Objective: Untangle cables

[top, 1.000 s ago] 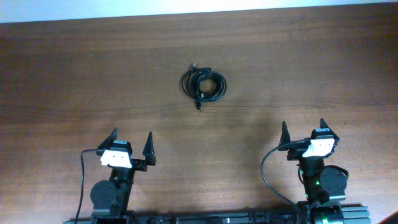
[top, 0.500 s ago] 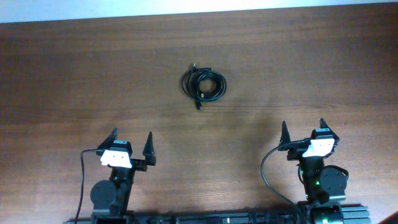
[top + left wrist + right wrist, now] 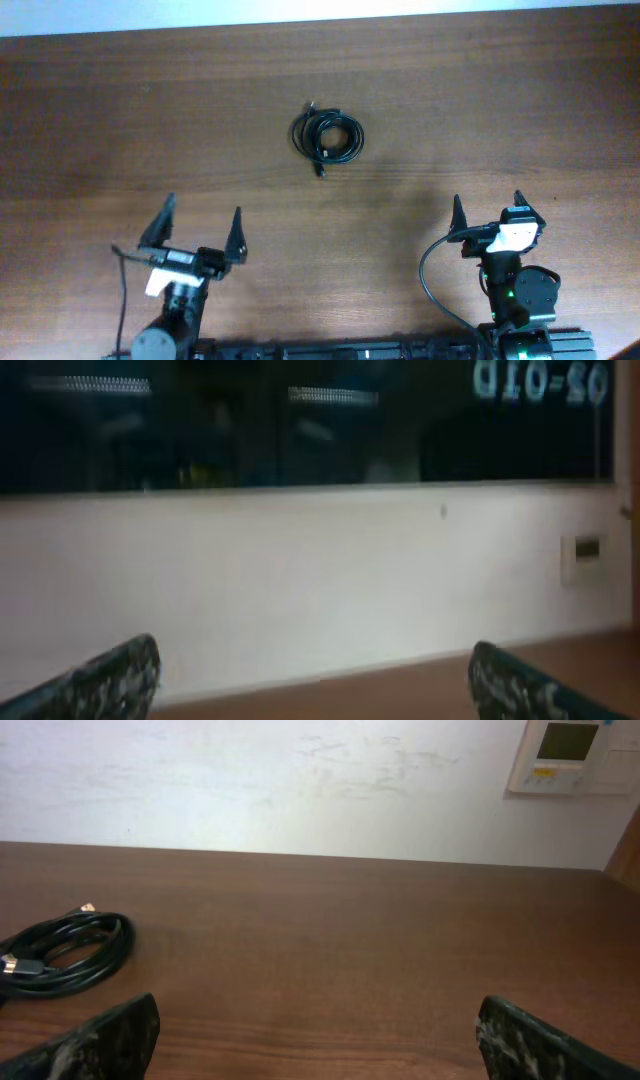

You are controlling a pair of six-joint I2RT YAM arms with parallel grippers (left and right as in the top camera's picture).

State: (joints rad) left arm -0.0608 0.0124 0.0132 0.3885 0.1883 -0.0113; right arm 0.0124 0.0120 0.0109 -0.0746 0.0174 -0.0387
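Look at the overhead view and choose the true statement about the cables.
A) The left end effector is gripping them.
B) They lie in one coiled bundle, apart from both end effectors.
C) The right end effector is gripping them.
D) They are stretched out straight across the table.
B: the cables sit coiled together on the table, while the left end effector and right end effector are both open, empty and clearly apart from them.

The left gripper and right gripper are showing black, perhaps speckled fingers and white housings; a black wire is looping at the right's nine o'clock.
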